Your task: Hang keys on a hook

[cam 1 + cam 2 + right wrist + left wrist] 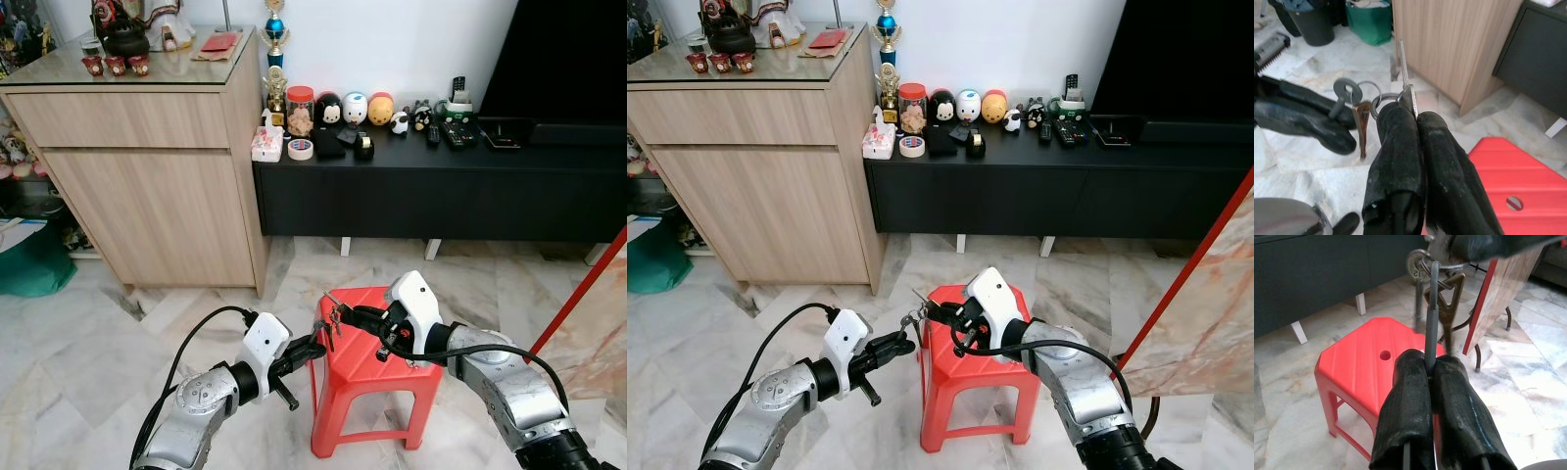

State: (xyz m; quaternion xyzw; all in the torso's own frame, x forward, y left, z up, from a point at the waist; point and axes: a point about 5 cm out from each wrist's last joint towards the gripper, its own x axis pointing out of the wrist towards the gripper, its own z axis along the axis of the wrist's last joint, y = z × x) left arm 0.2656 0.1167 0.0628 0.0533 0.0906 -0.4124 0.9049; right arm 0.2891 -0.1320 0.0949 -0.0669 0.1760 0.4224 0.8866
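Keys (pixel 1362 113) pinched by right gripper (pixel 1413 105) — left gripper (pixel 1429 367) clamps hook (pixel 1432 318).

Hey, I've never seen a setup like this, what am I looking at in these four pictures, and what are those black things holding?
It is a humanoid robot with two silver arms ending in black two-fingered grippers. Two pictures come from cameras in its head, looking down at a red plastic stool on a marble floor. The other two come from cameras on each wrist, looking along the fingers. The left gripper is shut on a thin grey hook. The right gripper is shut on a bunch of keys and holds it against the hook's end, above the stool's edge. Behind stand a wooden cabinet and a black sideboard.
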